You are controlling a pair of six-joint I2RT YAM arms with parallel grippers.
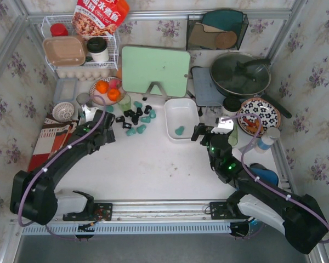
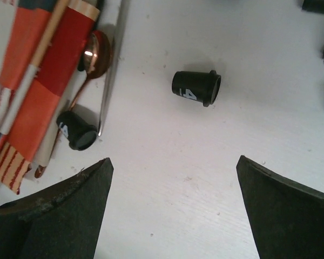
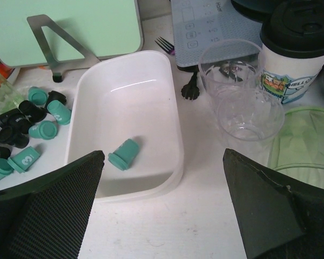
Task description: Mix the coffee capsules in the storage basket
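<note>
The white storage basket [image 1: 181, 109] sits mid-table and holds a single teal capsule [image 1: 180, 130], which lies on its side in the right wrist view [image 3: 124, 154]. The basket's rim [image 3: 175, 113] fills the middle of that view. The other black and teal coffee capsules [image 1: 135, 118] lie scattered on the table left of the basket and also show in the right wrist view [image 3: 29, 127]. My left gripper [image 1: 111, 121] is open and empty at the left edge of that scatter, its jaws wide [image 2: 173, 159], with a black capsule [image 2: 197, 87] lying ahead. My right gripper [image 1: 197, 131] is open and empty [image 3: 163, 152] just right of the basket's near corner.
A second black capsule [image 2: 75, 131] lies by a striped cloth [image 2: 27, 97] and a spoon [image 2: 92, 54]. Clear cups [image 3: 243, 91] and a lidded paper cup [image 3: 297, 48] stand right of the basket. A green cutting board [image 1: 156, 68], oranges [image 1: 107, 90], a pan [image 1: 240, 74] and a patterned plate [image 1: 257, 115] stand behind.
</note>
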